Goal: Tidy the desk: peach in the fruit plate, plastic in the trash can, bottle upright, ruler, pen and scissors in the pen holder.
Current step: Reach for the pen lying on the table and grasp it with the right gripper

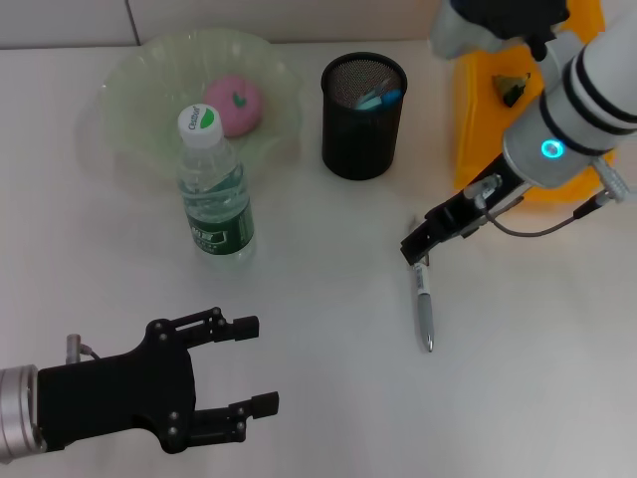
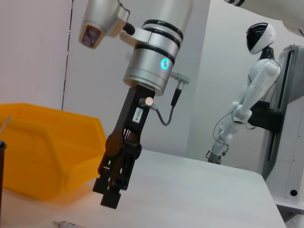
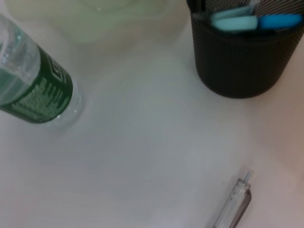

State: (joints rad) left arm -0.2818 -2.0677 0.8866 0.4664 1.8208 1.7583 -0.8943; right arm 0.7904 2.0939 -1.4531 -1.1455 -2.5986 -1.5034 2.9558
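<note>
The right tool [image 1: 416,249] is hovering low over the white surface [image 1: 318,398], its tip sitting just above the upper end of the pen [image 1: 425,314], which is lying flat and pointing toward the robot; whether the fingers are touching the pen cannot be told, and in the left wrist view the right tool [image 2: 111,192] is showing its fingers drawn close together with nothing between them. The right wrist view is showing the pen [image 3: 232,206] lying on the surface a little apart from the black mesh pen holder [image 3: 242,52]. That pen holder [image 1: 363,115] is standing upright with blue-handled items inside it. The bottle [image 1: 214,189] is standing upright just in front of the pale green fruit plate [image 1: 129,100], and the pink peach [image 1: 237,105] is resting in that plate. An orange bin [image 1: 478,90] is sitting at the right rear, with a dark scrap inside. The left tool [image 1: 254,363] is waiting near the front left, fingers spread apart and holding nothing.
</note>
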